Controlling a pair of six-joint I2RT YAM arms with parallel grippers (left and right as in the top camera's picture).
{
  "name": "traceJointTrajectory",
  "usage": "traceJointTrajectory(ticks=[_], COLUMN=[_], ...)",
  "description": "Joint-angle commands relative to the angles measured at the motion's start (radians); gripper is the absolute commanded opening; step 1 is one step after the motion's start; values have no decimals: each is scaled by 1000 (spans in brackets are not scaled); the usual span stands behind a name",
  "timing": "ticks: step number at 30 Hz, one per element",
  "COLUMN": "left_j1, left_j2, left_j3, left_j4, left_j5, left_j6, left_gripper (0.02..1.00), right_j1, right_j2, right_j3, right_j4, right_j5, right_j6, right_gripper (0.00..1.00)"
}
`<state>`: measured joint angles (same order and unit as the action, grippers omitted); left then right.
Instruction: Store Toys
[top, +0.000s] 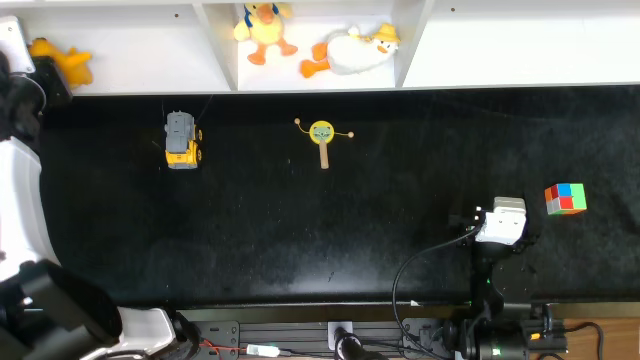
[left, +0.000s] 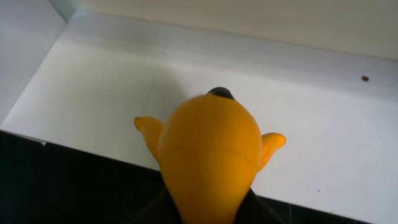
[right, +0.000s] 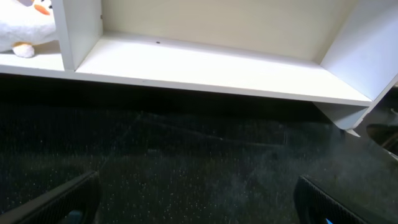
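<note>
Two arms stand at a black mat (top: 300, 240) that has a white shelf (top: 500, 60) running along its far edge. The left gripper (top: 50, 80) is closed on an orange toy (left: 211, 155), with its dark fingers (left: 264, 214) pressed against the toy's lower sides. The orange toy has a rounded body, a small stub sticking out on each side and a black tip at its far end. It is held at the front lip of the shelf's left compartment, wholly above the white floor there. Whether it touches the floor cannot be told. The right gripper (right: 198, 202) is held well above the near right part of the mat, facing the shelf's right compartment. Its fingers (right: 62, 199) are spread wide with nothing between them. In the middle compartment a yellow duck (top: 265, 30) stands beside a white plush bird (top: 350, 52) that lies on its side, the two close together. Out on the mat, a toy truck (top: 181, 138) in yellow and grey sits left of centre, not far from the shelf front. A rattle (top: 322, 135) with a round yellow-green head and a wooden handle lies near the middle, well apart from the truck. A coloured cube (top: 565, 198) rests near the mat's right edge, close to the right gripper but not touching it.
</note>
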<state>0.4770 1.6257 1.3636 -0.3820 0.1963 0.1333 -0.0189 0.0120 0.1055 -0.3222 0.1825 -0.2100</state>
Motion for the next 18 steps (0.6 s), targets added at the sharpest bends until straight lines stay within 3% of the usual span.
traceJointTrajectory(ticks=[1, 18], left_j1=[-11, -23], left_j2=[24, 103], left_j3=[25, 25], left_j4=[19, 70], left_j5=[31, 64], left_j6=[-12, -31], left_gripper=[178, 207], right_j1=[-3, -3], right_j2=[-8, -8], right_j3=[-8, -8], right_j4=[8, 8], right_j5=[-6, -6], right_j6=[8, 8], right_gripper=[993, 996])
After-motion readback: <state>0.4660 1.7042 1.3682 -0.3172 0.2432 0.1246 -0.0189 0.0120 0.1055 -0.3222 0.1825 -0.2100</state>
